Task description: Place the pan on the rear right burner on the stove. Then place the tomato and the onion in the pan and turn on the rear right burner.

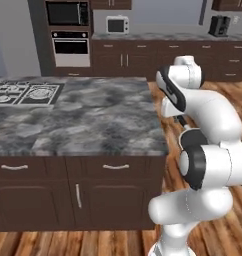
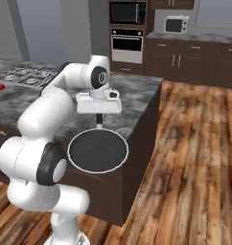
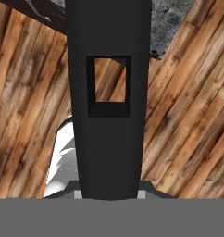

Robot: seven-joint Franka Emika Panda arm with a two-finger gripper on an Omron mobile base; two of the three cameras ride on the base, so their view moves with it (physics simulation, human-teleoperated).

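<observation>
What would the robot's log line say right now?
fingers: shut on pan handle | pan: held beside counter | stove: no pan | tomato: on counter

No readable text, labels, brands, numbers or signs on anything.

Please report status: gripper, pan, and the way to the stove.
Gripper shut on pan handle. Pan hangs off the counter edge, above the floor. Stove far left across the counter; tomato beside it.

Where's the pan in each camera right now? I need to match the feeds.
Left base view: partly visible at right, below the gripper, partly behind the arm.
Right base view: the pan hangs lower centre, handle up in the gripper, off the counter's end.
Hand view: its black handle runs up the middle.
Shared landmark: the grey stone counter.
</observation>
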